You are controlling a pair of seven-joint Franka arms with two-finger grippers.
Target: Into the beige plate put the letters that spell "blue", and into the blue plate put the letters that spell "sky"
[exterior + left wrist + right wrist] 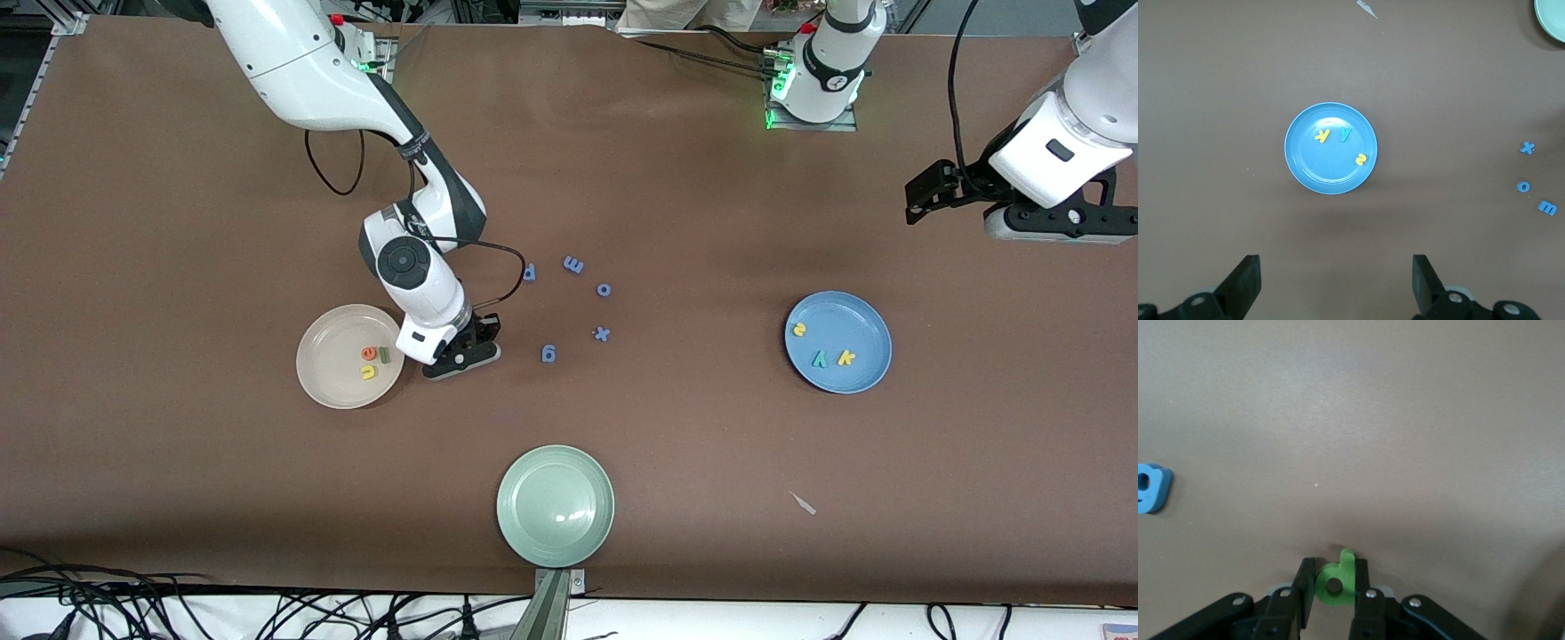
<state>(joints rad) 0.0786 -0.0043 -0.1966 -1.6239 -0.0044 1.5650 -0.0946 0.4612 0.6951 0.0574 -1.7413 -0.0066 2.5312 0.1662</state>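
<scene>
In the right wrist view the green "b" lies flat on the table, and my right gripper is shut on it, one finger against each side. In the front view this gripper is down at the table beside the beige plate and hides the "b". The plate holds the orange "e", green "l" and yellow "u". The blue plate holds the yellow "s", teal "y" and yellow "k". My left gripper waits open, high above the left arm's end of the table.
Several all-blue letters lie mid-table, among them "g", "x" and "o". A pale green plate sits near the front edge. A small white scrap lies nearer the camera than the blue plate.
</scene>
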